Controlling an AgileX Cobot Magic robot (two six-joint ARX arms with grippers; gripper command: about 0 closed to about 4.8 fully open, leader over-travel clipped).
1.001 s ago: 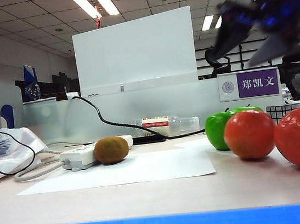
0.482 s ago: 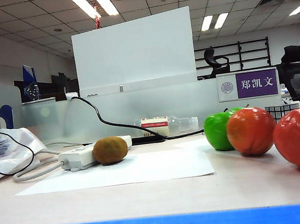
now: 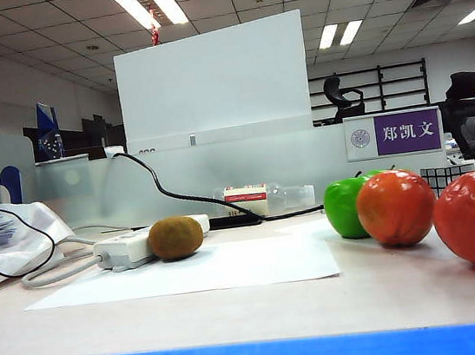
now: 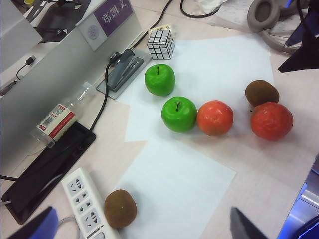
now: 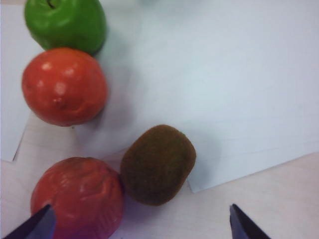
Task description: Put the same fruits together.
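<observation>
In the left wrist view two green apples (image 4: 159, 79) (image 4: 179, 114) sit side by side, a red fruit touches the nearer apple, and a second red fruit lies by a brown kiwi (image 4: 261, 92). Another kiwi (image 4: 120, 208) rests apart against a power strip (image 4: 84, 201). My left gripper (image 4: 142, 234) hangs open high above that kiwi. My right gripper (image 5: 139, 231) is open low over a kiwi (image 5: 158, 164) that touches a red fruit; another red fruit and an apple (image 5: 67, 22) lie beyond. The exterior view shows the lone kiwi (image 3: 175, 237) and no gripper.
White paper sheets (image 4: 179, 189) cover the table. A Rubik's cube (image 4: 161, 44), a stapler (image 4: 124, 69), a lying plastic bottle (image 4: 57, 119) and a black cable line the frosted divider (image 4: 55, 79). Headphones (image 4: 269, 15) lie at the far side.
The right arm, a blur at the upper right of the exterior view a second ago, has left that view. The fruits have stayed in place.
</observation>
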